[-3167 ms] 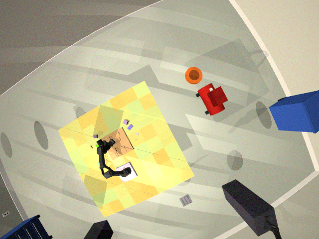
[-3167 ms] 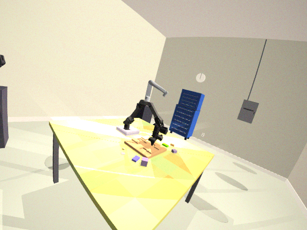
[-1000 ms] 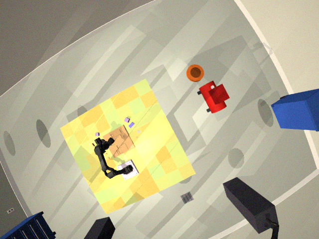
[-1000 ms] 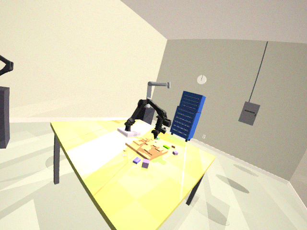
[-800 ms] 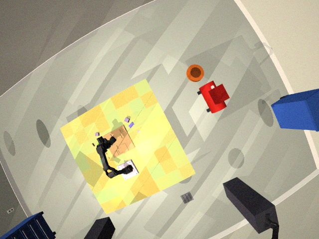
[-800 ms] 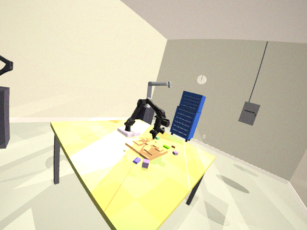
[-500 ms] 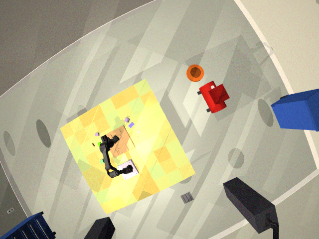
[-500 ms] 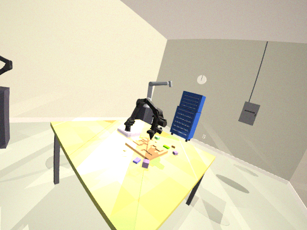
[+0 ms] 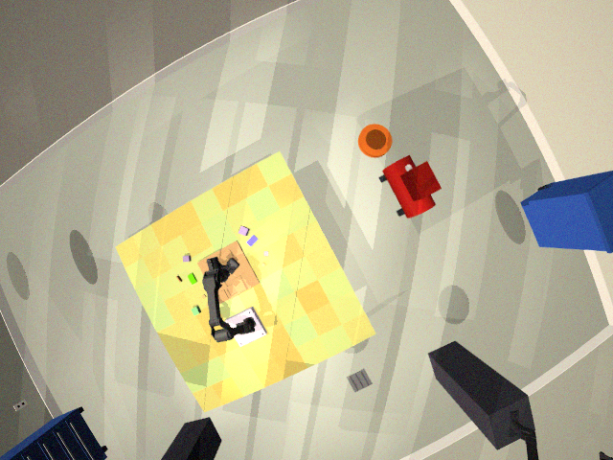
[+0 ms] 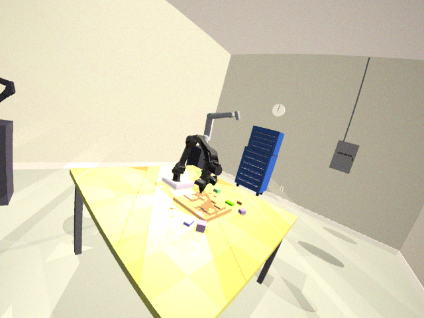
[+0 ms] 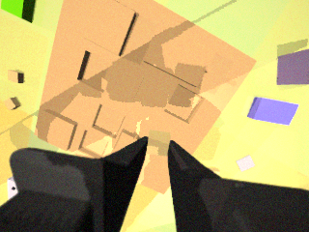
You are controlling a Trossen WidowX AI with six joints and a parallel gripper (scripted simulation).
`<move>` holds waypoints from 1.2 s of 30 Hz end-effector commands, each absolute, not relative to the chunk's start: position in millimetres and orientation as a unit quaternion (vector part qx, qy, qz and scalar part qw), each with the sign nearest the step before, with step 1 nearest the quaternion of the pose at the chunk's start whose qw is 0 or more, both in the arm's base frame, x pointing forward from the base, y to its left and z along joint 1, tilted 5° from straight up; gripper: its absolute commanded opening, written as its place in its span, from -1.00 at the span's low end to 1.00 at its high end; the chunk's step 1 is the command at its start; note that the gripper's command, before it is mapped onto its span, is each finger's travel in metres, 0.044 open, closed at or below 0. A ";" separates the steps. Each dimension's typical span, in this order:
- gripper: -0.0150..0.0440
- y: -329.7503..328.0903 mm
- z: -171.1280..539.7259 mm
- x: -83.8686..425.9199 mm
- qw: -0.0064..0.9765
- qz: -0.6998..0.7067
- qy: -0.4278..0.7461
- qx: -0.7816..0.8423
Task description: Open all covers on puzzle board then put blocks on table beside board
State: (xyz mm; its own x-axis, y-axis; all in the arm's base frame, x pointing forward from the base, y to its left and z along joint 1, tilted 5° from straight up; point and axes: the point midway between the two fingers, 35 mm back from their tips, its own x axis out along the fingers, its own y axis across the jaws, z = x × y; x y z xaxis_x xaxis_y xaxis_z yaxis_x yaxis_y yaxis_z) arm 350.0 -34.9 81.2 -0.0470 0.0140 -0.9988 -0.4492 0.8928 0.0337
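Note:
My gripper (image 11: 157, 142) (image 10: 201, 191) is shut on a small pale yellow block (image 11: 159, 135), held above the tan puzzle board (image 9: 250, 276) (image 10: 223, 212) (image 11: 97, 24). Shadows and the arm hide parts of the board's covers and wells; which covers are open is unclear. Beside the board on the table lie a lilac block (image 9: 243, 230) (image 10: 201, 226) (image 11: 294, 69), a violet block (image 9: 252, 241) (image 10: 188, 222) (image 11: 275, 111), a bright green block (image 9: 192, 278) (image 10: 229, 203) (image 11: 12, 7), a purple block (image 9: 186, 258) (image 10: 242, 211) and a teal block (image 9: 195, 310) (image 10: 216, 190).
A small brown piece (image 9: 179, 278) (image 10: 238, 202) lies near the green block. A tiny whitish piece (image 9: 266, 253) (image 11: 245, 162) lies on the violet block's side of the board. Small tan pieces lie on the opposite side. The arm stands on a white base plate (image 9: 260, 333).

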 end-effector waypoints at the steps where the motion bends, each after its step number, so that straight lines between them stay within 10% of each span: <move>1: -0.22 -53.4 81.3 345.2 0.672 0.171 0.703 -0.157; 36: -0.22 -176.6 82.2 284.1 0.668 0.168 0.707 -0.160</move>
